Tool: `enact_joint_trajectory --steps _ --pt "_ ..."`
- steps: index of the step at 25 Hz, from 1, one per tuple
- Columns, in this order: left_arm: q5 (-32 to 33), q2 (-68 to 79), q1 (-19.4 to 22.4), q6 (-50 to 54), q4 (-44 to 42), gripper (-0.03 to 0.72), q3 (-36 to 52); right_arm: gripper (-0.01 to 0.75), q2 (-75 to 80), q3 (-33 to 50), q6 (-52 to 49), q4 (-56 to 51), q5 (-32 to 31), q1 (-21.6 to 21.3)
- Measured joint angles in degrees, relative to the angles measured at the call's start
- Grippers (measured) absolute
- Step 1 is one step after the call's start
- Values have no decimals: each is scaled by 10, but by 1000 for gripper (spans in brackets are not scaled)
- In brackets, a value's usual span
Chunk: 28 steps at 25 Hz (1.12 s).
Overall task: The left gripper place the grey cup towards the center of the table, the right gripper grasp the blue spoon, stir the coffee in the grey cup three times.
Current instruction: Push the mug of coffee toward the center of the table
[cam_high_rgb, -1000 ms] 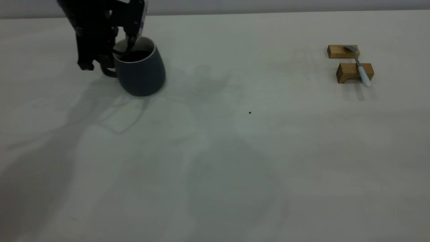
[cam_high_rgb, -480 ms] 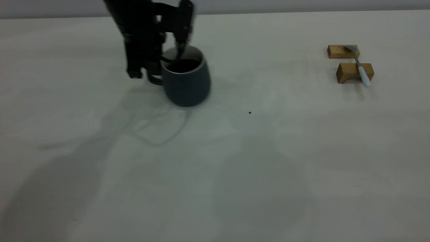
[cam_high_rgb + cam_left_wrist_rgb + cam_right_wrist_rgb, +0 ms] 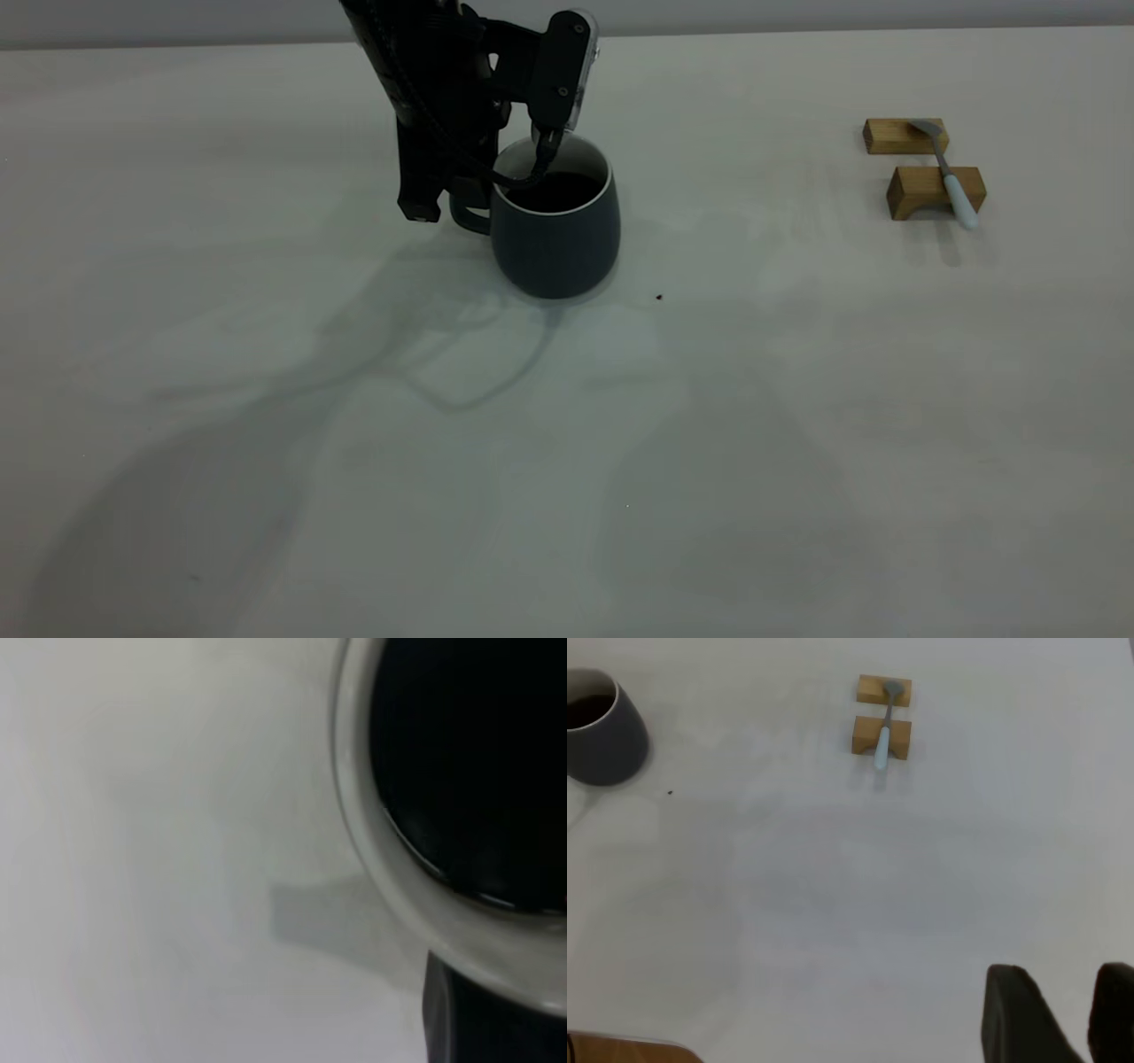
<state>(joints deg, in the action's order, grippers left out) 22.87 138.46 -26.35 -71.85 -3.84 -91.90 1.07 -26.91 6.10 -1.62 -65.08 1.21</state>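
The grey cup [image 3: 556, 239] stands upright on the table [image 3: 567, 461], a little left of the middle at the far side. Dark coffee [image 3: 560, 190] fills it. My left gripper [image 3: 511, 182] comes down from above and is shut on the cup's handle, both fingers outside the rim. The left wrist view shows the cup's white rim [image 3: 399, 881], the coffee and the table top. The blue spoon [image 3: 954, 183] lies across two wooden blocks at the far right. My right gripper [image 3: 1088, 1014] hovers open and empty, far from the spoon [image 3: 881, 740] and the cup [image 3: 602, 735].
Two small wooden blocks [image 3: 897, 136] [image 3: 920, 190] hold the spoon off the table. A tiny dark speck [image 3: 659, 297] lies just right of the cup. A brown edge [image 3: 629, 1050] shows in a corner of the right wrist view.
The left gripper has carried the cup from the far left rightward towards the table's middle. The spoon and blocks have not moved.
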Motion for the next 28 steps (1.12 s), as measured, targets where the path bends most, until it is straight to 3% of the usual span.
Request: enact_joint_trajectory --steps 19,23,28 --pt "-2 0 -4 -16 -7 230 0 240 0 0 0 0 0 0" --pt "-1 0 -4 -14 -7 354 0 240 0 0 0 0 0 0" --pt "4 -1 -5 -13 -12 588 0 240 0 0 0 0 0 0"
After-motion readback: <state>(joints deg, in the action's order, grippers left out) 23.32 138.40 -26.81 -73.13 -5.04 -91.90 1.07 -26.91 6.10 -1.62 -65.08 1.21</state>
